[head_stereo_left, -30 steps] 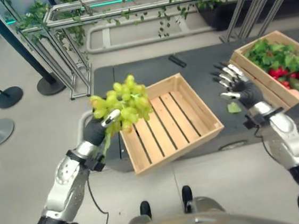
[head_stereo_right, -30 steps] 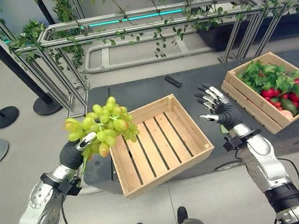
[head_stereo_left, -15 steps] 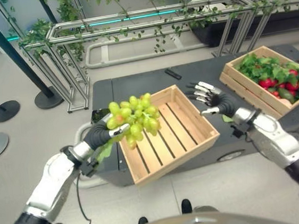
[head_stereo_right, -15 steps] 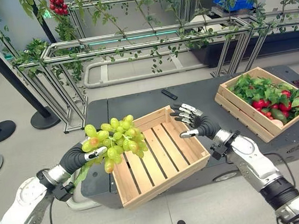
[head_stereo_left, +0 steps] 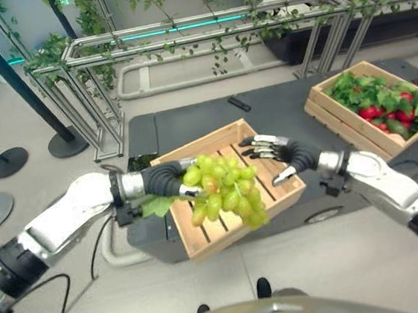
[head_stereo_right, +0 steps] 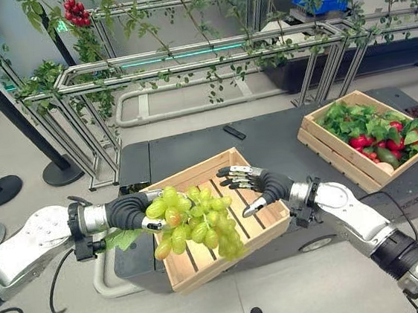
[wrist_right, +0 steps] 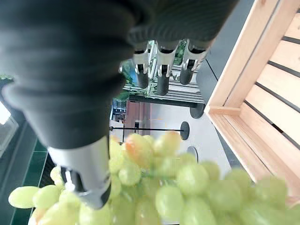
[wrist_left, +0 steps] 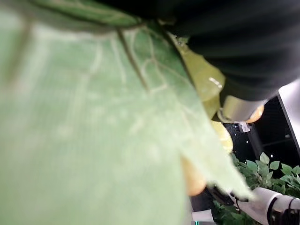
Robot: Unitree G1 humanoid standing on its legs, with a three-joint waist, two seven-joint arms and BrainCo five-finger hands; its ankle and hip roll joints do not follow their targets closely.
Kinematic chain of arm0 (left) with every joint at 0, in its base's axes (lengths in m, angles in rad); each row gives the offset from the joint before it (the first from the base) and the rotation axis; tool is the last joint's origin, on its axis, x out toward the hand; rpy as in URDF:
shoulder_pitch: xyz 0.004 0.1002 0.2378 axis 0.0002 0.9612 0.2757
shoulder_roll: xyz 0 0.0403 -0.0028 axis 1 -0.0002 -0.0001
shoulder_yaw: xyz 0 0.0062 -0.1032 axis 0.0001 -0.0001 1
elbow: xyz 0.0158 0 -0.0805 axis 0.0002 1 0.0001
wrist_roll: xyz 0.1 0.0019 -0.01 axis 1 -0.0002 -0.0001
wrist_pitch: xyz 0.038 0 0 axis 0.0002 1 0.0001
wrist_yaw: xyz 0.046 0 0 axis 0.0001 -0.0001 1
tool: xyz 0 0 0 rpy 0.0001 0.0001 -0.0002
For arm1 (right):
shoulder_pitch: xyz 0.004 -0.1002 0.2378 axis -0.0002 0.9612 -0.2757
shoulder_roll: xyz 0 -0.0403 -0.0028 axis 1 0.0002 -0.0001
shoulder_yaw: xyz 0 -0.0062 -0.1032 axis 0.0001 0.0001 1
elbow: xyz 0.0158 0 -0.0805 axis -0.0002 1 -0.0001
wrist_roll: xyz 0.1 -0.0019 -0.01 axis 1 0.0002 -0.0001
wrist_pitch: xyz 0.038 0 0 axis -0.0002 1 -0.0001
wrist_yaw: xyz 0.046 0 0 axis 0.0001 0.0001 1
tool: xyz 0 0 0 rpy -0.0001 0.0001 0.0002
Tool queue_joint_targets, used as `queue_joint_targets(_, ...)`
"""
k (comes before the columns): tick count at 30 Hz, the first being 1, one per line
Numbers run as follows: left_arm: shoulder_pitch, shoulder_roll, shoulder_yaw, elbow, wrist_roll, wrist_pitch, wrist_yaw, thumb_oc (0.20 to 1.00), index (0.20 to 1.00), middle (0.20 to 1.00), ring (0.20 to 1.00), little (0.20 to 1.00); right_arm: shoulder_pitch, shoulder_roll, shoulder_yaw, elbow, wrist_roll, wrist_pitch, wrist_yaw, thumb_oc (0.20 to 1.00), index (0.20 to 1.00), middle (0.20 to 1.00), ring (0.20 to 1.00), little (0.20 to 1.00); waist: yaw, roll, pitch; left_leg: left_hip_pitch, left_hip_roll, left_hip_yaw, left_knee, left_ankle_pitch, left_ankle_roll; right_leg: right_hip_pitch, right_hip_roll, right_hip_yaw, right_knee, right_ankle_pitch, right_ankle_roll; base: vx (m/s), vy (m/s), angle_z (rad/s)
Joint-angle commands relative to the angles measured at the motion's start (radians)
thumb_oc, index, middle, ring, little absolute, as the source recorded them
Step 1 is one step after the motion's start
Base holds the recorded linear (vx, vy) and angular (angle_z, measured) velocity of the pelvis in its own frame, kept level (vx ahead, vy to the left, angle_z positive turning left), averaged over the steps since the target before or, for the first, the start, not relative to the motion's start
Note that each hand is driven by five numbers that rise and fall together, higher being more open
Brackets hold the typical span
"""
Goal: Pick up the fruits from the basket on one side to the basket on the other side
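Dark table (head_stereo_right: 193, 147), carrying both crates.
Slatted wooden crate (head_stereo_right: 272, 223), empty, near edge.
Second crate (head_stereo_right: 319, 141), far right, filled with leafy produce.
Green grape bunch (head_stereo_right: 194, 229), pinched in curled left hand (head_stereo_right: 136, 211), hanging over slatted crate.
Right hand (head_stereo_right: 260, 185), fingers spread, just beside bunch.

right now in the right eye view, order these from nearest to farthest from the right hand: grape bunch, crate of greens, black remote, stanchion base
1. grape bunch, just to the right hand's left, held by the left hand.
2. black remote, behind it on the dark table.
3. crate of greens, on the table's right side.
4. stanchion base, on the floor, far left.
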Motion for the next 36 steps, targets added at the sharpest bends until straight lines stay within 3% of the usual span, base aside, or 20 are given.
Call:
queue_joint_targets(1,-0.109,-0.005,0.022,-0.039,-0.084,-0.048,0.023,0.200,0.200,0.200,0.200,0.200,-0.074,-0.013,0.016,-0.071,0.043,-0.023,0.004,1.000,1.000,1.000,1.000,1.000,-0.017,-0.038,0.007,0.012,-0.064,0.026,0.039,-0.037,0.039,0.055,-0.022,0.002,0.042,-0.071,0.104,0.00,0.000,0.00)
queue_joint_targets(11,-0.269,-0.083,-0.097,-0.048,-0.078,-0.042,0.037,0.200,0.200,0.200,0.200,0.200,-0.105,0.035,0.077,-0.080,0.063,0.001,0.028,1.000,1.000,1.000,1.000,1.000,-0.021,-0.046,0.005,0.012,-0.061,0.025,0.041,-0.039,0.038,0.058,-0.020,0.006,0.042,-0.074,0.103,0.00,0.000,0.00)
queue_joint_targets(16,-0.310,-0.105,-0.123,-0.056,-0.077,-0.045,0.032,0.200,0.200,0.200,0.200,0.200,-0.110,0.044,0.142,-0.101,0.168,0.083,0.109,1.000,1.000,1.000,1.000,1.000,-0.021,-0.051,0.009,0.009,-0.058,0.021,0.040,-0.038,0.038,0.053,-0.019,0.006,0.046,-0.075,0.103,0.00,0.000,0.00)
queue_joint_targets(23,-0.379,-0.106,-0.167,-0.047,-0.056,-0.079,0.034,0.200,0.200,0.200,0.200,0.200,-0.132,0.035,0.228,-0.126,0.278,0.136,0.153,1.000,1.000,1.000,1.000,1.000,-0.017,-0.056,0.012,0.005,-0.057,0.016,0.037,-0.034,0.036,0.049,-0.020,0.002,0.047,-0.076,0.103,0.00,0.000,0.00)
queue_joint_targets(36,-0.396,-0.120,-0.145,-0.033,-0.012,-0.102,0.019,0.200,0.200,0.200,0.200,0.200,-0.178,0.016,0.277,-0.125,0.289,0.172,0.208,1.000,1.000,1.000,1.000,1.000,-0.010,-0.062,0.008,0.002,-0.057,0.010,0.027,-0.028,0.034,0.048,-0.022,-0.004,0.046,-0.074,0.103,0.00,0.000,0.00)
